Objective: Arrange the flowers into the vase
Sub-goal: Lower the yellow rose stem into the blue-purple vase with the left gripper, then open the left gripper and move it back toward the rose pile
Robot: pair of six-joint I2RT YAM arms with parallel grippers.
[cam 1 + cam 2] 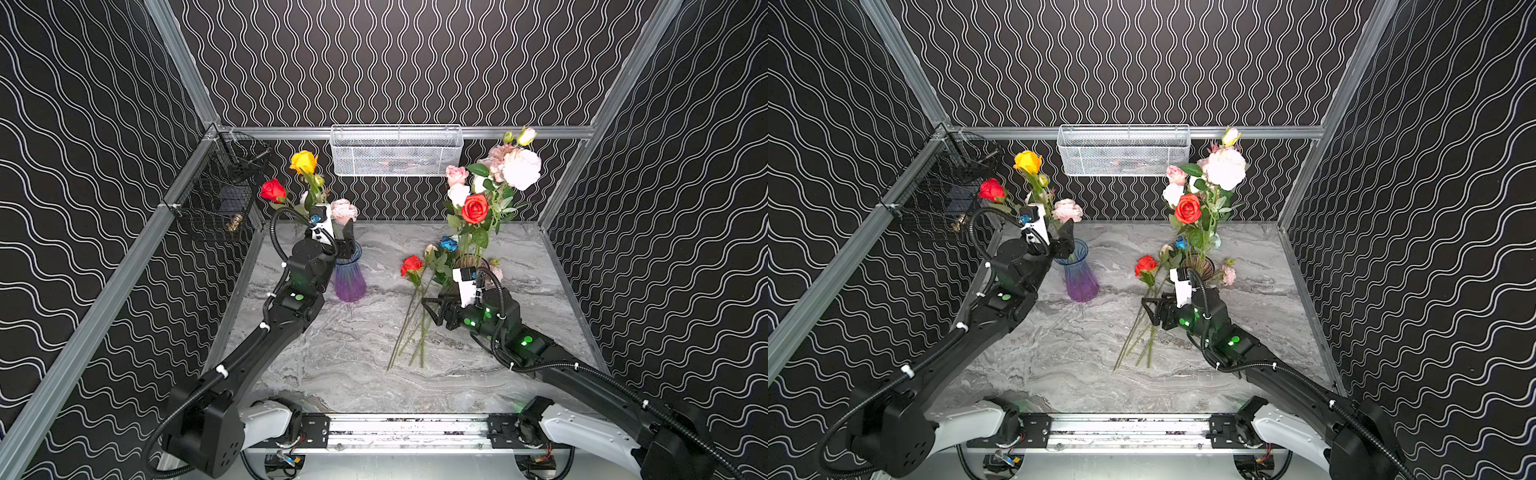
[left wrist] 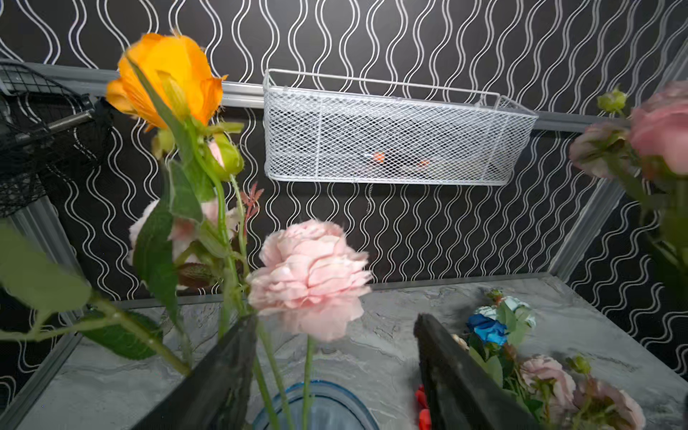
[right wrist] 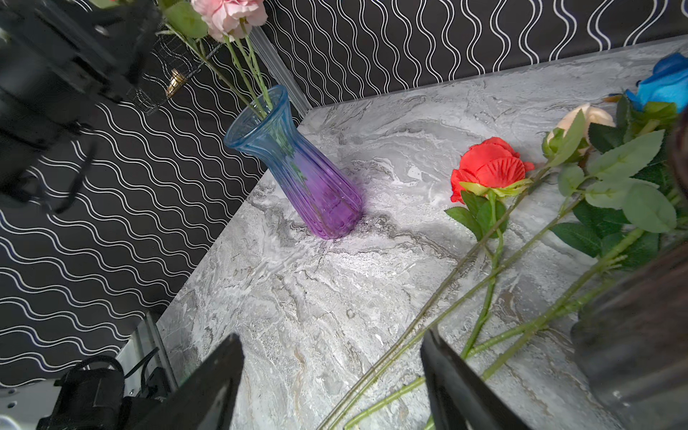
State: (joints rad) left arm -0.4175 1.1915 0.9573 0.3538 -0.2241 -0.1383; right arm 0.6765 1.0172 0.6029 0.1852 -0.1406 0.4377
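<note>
The vase [image 1: 350, 278] [image 3: 298, 163] is ribbed glass, blue at the mouth and purple at the base, standing at the back left of the marble table. A yellow rose [image 1: 304, 161] [image 2: 163, 78], a red rose [image 1: 273, 190] and a pink peony [image 1: 344, 210] [image 2: 309, 275] stand in it. My left gripper [image 1: 348, 241] [image 2: 335, 320] hangs open just above the vase mouth, with the peony's stem between its fingers but not pinched. Loose flowers lie right of centre: a red rose [image 1: 411, 264] [image 3: 487, 167], a cream bud [image 3: 584, 119] and a blue rose [image 1: 449, 243]. My right gripper [image 1: 432, 309] [image 3: 331, 335] stands open over their stems.
A dark vase [image 1: 469, 262] with a tall bunch of pink, white and red flowers [image 1: 494, 178] stands at the back right, close to my right wrist. A white mesh basket [image 1: 395, 151] hangs on the back wall. A black wire basket [image 1: 220, 195] hangs on the left wall.
</note>
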